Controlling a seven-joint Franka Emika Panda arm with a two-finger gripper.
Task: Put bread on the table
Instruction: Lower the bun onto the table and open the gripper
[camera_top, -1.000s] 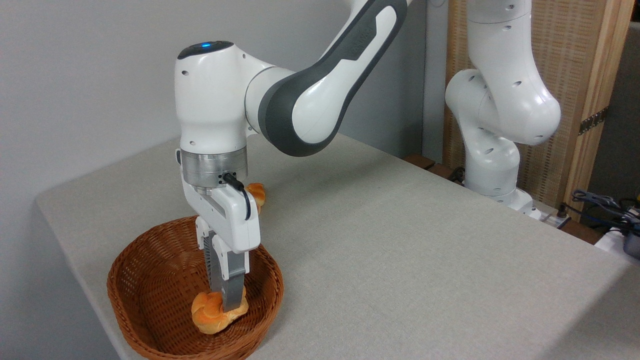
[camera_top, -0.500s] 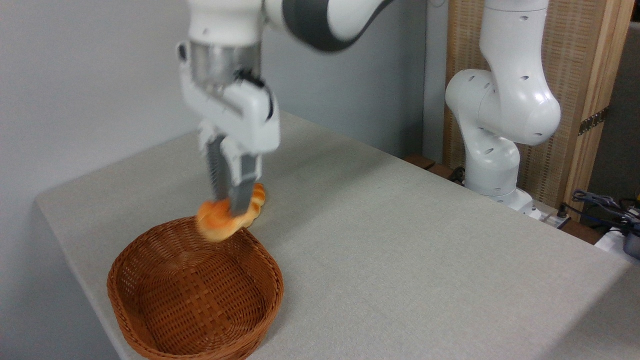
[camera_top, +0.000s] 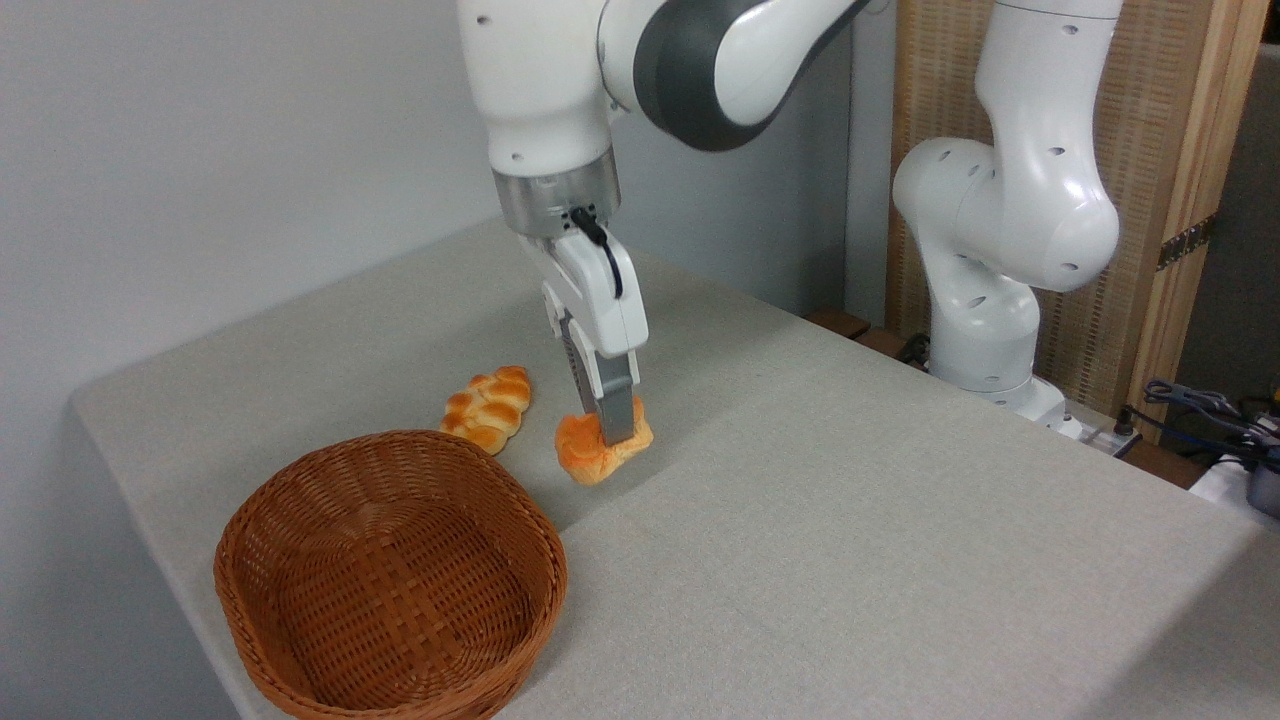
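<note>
The bread (camera_top: 590, 456), a small round golden-orange bun, hangs between the fingers of my gripper (camera_top: 612, 432), which is shut on it. It is tilted and held above the grey-beige table (camera_top: 850, 520), to the right of the wicker basket's far rim. Its lowest edge does not touch the cloth. The near finger covers the bun's middle.
A brown woven wicker basket (camera_top: 300, 580) stands at the table's front left corner with nothing in it. An elongated braided loaf (camera_top: 487, 408) lies on the table just behind the basket, left of the bun. The arm's white base (camera_top: 985, 330) stands at the back right.
The gripper lifted the bun out of the basket, carried it right and away over the rim, and held it above the table beside the braided loaf. The basket now holds nothing.
</note>
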